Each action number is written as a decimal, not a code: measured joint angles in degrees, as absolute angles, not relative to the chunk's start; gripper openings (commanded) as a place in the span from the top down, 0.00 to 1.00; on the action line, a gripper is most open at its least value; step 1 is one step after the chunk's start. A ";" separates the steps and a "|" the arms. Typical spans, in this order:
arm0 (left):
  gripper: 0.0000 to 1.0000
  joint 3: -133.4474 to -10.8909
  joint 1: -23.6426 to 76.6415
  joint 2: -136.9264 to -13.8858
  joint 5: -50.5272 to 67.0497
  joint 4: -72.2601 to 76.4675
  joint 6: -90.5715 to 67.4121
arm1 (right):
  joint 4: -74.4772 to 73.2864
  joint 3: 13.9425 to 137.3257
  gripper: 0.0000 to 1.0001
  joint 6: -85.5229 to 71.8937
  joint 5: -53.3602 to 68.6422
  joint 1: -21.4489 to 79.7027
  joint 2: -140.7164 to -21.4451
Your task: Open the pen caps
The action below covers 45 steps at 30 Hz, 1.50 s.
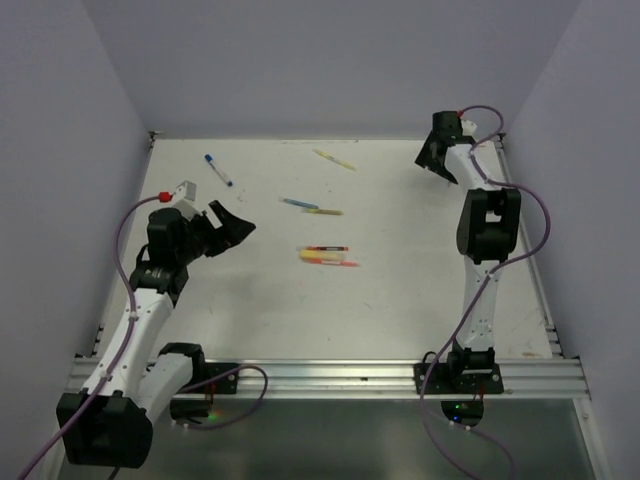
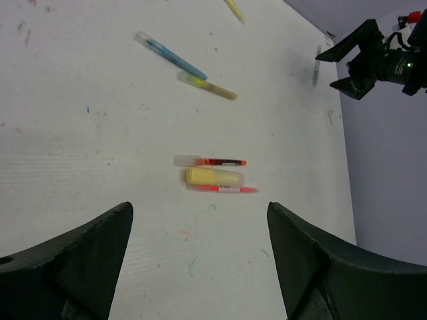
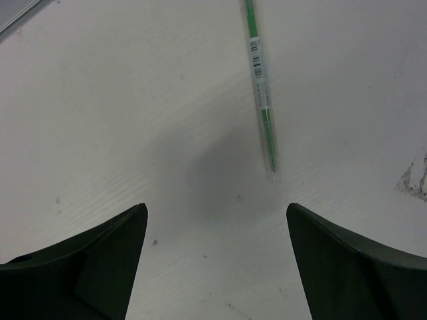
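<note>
Several pens lie on the white table. A blue-and-white pen (image 1: 218, 169) is at the back left and a yellow pen (image 1: 334, 159) at the back. A blue pen (image 2: 171, 57) and a yellow-green pen (image 2: 207, 87) lie mid-table. A red pen (image 2: 210, 161), a thick yellow pen (image 2: 215, 177) and a pink pen (image 2: 222, 189) lie side by side. A green pen (image 3: 261, 87) lies just ahead of my right gripper (image 3: 215, 208), which is open and empty. My left gripper (image 2: 199, 207) is open and empty, short of the red, yellow and pink group. No loose pen caps show.
Pale walls close in the table (image 1: 400, 300) on the left, back and right. A metal rail (image 1: 330, 375) runs along the near edge by the arm bases. The right gripper (image 1: 437, 155) hovers at the back right corner, the left gripper (image 1: 228, 225) at mid-left.
</note>
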<state>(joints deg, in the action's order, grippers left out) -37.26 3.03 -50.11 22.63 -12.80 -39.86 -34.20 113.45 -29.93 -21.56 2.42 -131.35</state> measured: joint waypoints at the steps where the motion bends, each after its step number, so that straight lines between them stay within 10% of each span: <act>1: 0.16 -37.26 3.03 -50.74 22.94 -12.14 -39.79 | -34.15 114.61 0.11 -29.91 -21.56 1.85 -132.44; 22: 0.17 -35.73 3.03 -54.87 26.55 -5.17 -39.03 | -34.28 124.44 0.28 -27.31 -21.50 -2.66 -143.41; 37: 0.17 -34.87 3.03 -55.00 27.53 -5.21 -37.78 | -34.98 125.56 1.00 -26.89 -19.09 -3.44 -144.09; 45: 0.18 -34.72 3.03 -54.54 28.80 -5.48 -37.80 | -31.24 120.27 1.00 -26.30 -17.39 -3.46 -141.40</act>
<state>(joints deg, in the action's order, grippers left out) -34.72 3.03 -54.54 28.80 -5.48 -37.80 -31.24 120.27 -26.30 -17.39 -3.46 -141.40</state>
